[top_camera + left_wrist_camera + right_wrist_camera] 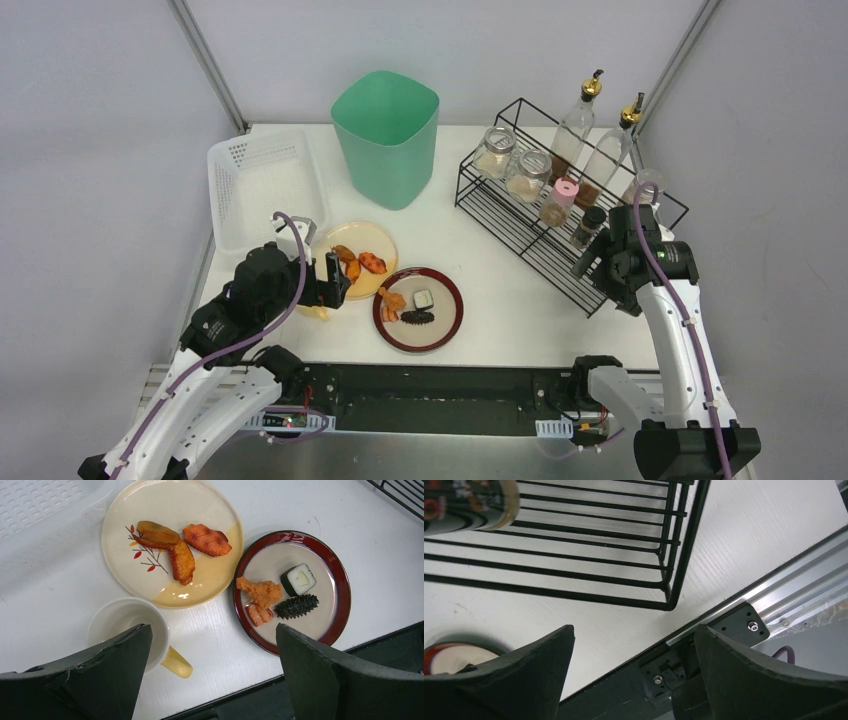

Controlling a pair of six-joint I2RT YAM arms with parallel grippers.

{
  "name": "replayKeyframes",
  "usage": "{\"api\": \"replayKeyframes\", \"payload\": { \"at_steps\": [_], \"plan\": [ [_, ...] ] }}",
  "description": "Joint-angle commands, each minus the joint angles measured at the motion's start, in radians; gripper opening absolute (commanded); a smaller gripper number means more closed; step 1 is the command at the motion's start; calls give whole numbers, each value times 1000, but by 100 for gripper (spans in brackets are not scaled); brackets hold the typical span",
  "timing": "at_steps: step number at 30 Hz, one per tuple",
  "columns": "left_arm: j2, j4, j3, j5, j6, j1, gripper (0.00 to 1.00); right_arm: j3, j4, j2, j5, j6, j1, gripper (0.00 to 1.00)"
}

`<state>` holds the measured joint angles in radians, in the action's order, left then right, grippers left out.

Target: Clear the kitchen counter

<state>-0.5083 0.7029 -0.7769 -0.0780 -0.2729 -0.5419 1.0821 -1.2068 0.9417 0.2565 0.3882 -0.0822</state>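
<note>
Two plates sit on the wide, smooth matte white bench (520, 310), which fills the middle of the overhead view. Left of centre is a round glossy cream ceramic plate (150, 510) with a little leaf print, carrying three orange-brown wing-shaped food pieces (207, 539). Just beside it, to the lower right, a round lacquered plate with a dark red rim (344, 587) holds a white-and-black sushi roll (300, 579), a spiky black lump (297, 606), a knobbly fried nugget (260, 591) and a striped orange chunk (259, 614). A white mug with a yellow handle (125, 622) stands below the cream plate, partly behind one finger in the left wrist view.

Left end effector (211, 629) hangs over the mug and plates, black wedge fingers spread wide, nothing in them. Right end effector (634, 627) is gaping and empty too, above the near corner of the black wire rack (520, 235) at the right of the overhead frame. The rack holds glass jars (495, 150) and bottles (578, 115). Up top are a mint-green plastic bin (385, 135) and a white perforated plastic basket (265, 185).
</note>
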Motion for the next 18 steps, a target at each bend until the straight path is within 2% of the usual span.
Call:
{"api": "replayKeyframes", "payload": {
  "at_steps": [1, 8, 18],
  "plan": [
    [30, 14, -21, 22, 3, 1, 100, -44, 59, -39, 30, 62, 49, 93],
    [18, 14, -22, 47, 3, 2, 100, -74, 131, -53, -3, 45, 98, 93],
    [4, 14, -21, 32, 3, 2, 100, -75, 271, 11, -98, -84, 145, 94]
  ]
}}
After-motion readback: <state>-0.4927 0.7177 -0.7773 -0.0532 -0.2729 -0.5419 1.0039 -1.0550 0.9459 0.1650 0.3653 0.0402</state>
